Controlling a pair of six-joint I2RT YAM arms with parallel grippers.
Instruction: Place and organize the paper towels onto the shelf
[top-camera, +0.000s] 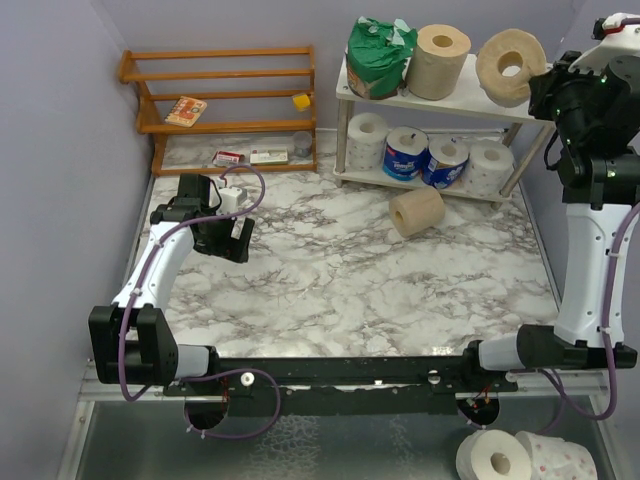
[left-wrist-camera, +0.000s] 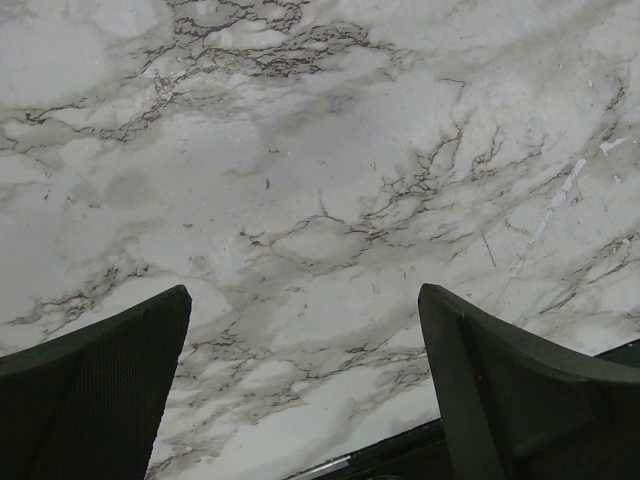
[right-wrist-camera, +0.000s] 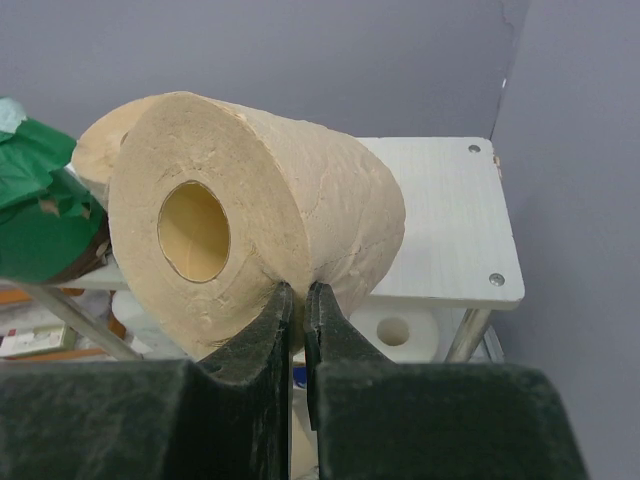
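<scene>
Here, right end effector nearly closed — pinching tan roll.

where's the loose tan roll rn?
Top view, right of centre: tan roll on its side on the table, just in front of the shelf near the blue-wrapped rolls.

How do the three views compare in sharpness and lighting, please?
Top external: soft, even light, with faint glare at the near edge of the marble table. Left wrist: marble crisp, left gripper dark and slightly soft. Right wrist: tan roll sharp and well lit, right gripper nearly black.
</scene>
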